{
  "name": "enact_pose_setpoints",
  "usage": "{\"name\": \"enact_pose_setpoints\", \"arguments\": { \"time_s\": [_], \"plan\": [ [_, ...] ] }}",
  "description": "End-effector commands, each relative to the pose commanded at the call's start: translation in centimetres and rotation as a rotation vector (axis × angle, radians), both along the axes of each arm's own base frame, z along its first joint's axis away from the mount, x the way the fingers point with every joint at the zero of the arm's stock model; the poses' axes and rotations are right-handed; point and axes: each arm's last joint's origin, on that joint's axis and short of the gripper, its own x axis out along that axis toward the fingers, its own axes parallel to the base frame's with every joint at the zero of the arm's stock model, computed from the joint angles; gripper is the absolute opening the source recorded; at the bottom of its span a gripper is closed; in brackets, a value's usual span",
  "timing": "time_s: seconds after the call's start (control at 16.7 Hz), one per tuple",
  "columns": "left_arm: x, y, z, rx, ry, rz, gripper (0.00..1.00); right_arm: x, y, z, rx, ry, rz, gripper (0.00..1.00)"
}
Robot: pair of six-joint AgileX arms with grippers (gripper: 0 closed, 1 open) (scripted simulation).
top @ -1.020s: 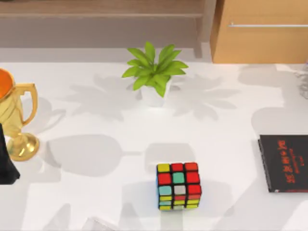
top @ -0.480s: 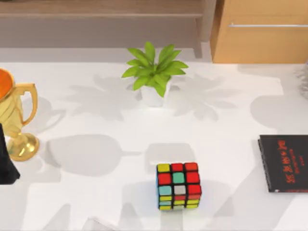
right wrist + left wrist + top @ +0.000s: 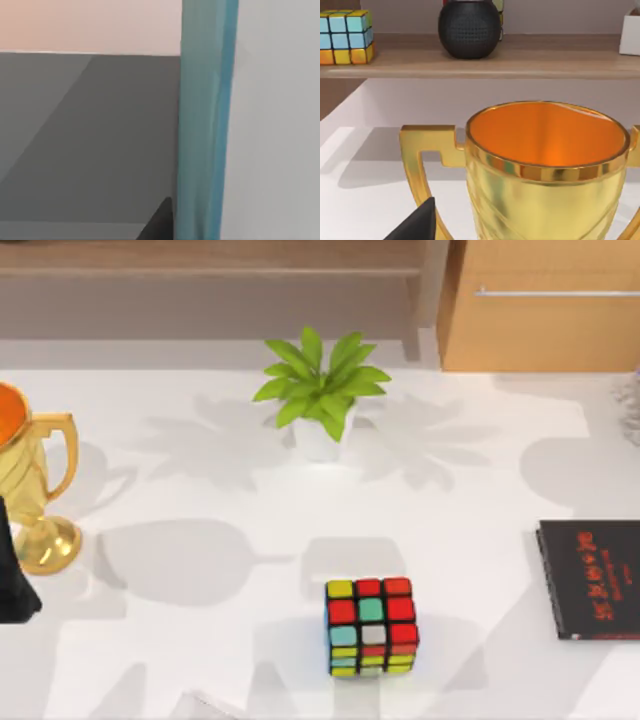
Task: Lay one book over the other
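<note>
Close against the right wrist camera stands the teal-blue book (image 3: 205,120); whether the right gripper holds it, I cannot tell. Best to lower it flat, square over the black book (image 3: 590,578).

- White table (image 3: 200,660) crossed by soft grey shadows.
- Behind the table, a low wooden shelf (image 3: 200,260).
- Right of that shelf, a light wooden cabinet (image 3: 545,330).

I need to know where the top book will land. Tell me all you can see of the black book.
The black book is thin, with a plain dark cover bearing red lettering and a pale line of page edges along its near side. It lies flat and closed on the white table, at the right side, running out of the top view's right edge. Nothing rests on it or touches it; the cube sits apart to its left.
</note>
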Motion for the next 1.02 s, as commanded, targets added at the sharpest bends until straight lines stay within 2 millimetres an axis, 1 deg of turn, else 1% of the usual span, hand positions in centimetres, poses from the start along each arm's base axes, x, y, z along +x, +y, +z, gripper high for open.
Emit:
{"name": "enact_pose_setpoints", "arguments": {
  "time_s": [0.36, 0.42, 0.84, 1.02],
  "plan": [
    [0.0, 0.0, 0.0, 0.0, 0.0, 0.0, 1.0, 0.0, 0.0, 0.0, 0.0, 0.0, 0.0, 0.02],
    [0.0, 0.0, 0.0, 0.0, 0.0, 0.0, 1.0, 0.0, 0.0, 0.0, 0.0, 0.0, 0.0, 0.0],
    [0.0, 0.0, 0.0, 0.0, 0.0, 0.0, 1.0, 0.0, 0.0, 0.0, 0.0, 0.0, 0.0, 0.0],
    [0.0, 0.0, 0.0, 0.0, 0.0, 0.0, 1.0, -0.35, -0.13, 0.37, 0.0, -0.002, -0.003, 0.0]
  ]
}}
